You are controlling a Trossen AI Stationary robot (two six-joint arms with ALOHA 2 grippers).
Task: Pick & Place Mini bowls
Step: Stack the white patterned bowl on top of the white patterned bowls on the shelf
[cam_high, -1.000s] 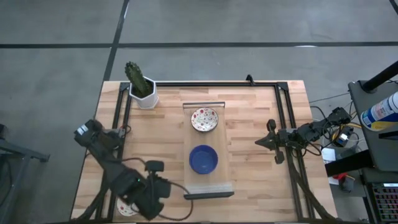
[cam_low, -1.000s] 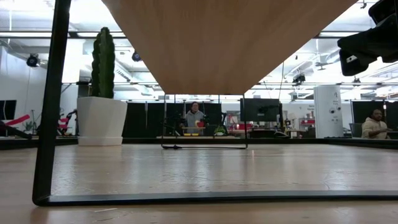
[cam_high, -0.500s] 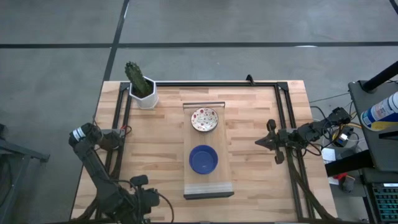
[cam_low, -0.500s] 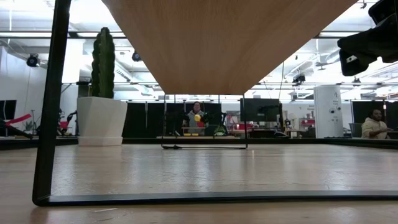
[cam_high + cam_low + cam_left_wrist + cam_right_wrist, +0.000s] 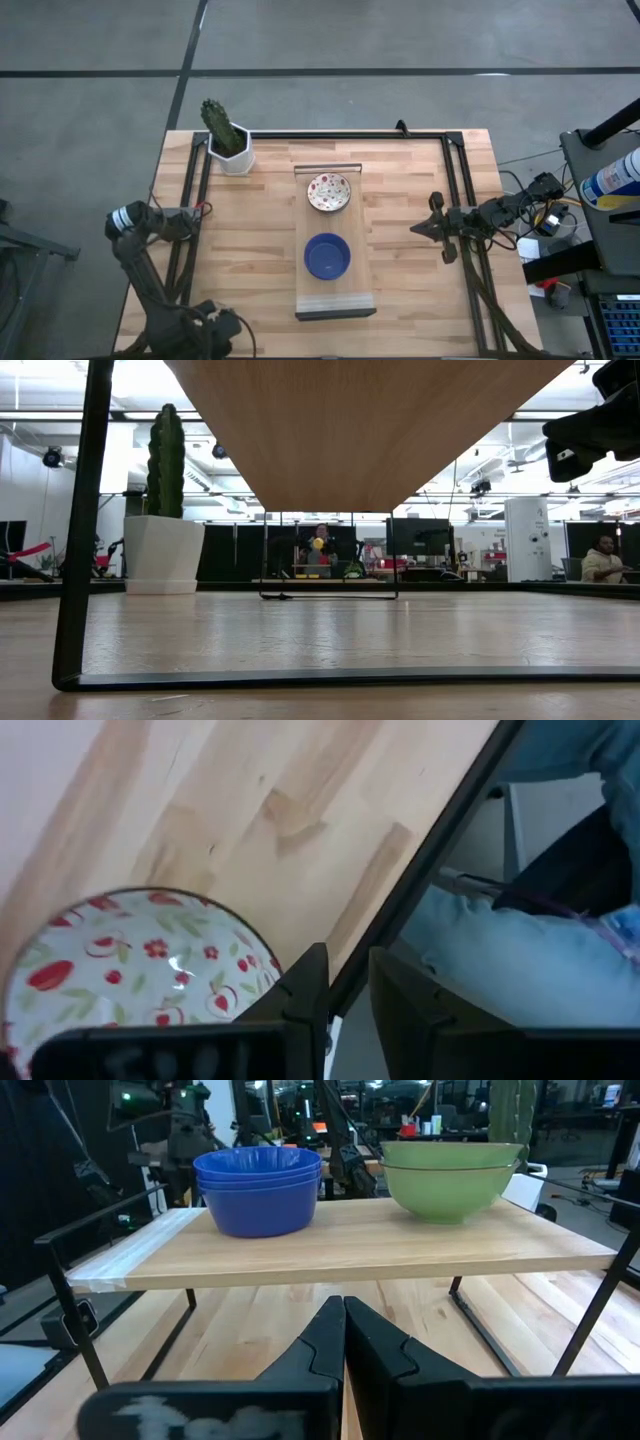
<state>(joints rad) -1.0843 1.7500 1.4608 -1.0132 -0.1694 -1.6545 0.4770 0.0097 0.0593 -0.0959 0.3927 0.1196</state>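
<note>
Overhead, pale butcher-block wooden table (image 5: 400, 190), grey concrete floor.
Left gripper (image 5: 345, 982) nearly clenched beside speckled cream mini bowl (image 5: 130, 970); right gripper (image 5: 344, 1317) clenched at 3 o'clock.

We've got two dark, near-black arms — the left arm (image 5: 140, 262) carries a pale round cap at one joint, the right arm (image 5: 478, 217) trails thin cables. Wrist views show matte black, angular, wedge-shaped fingers (image 5: 375, 1342) — no markings readable.
</note>
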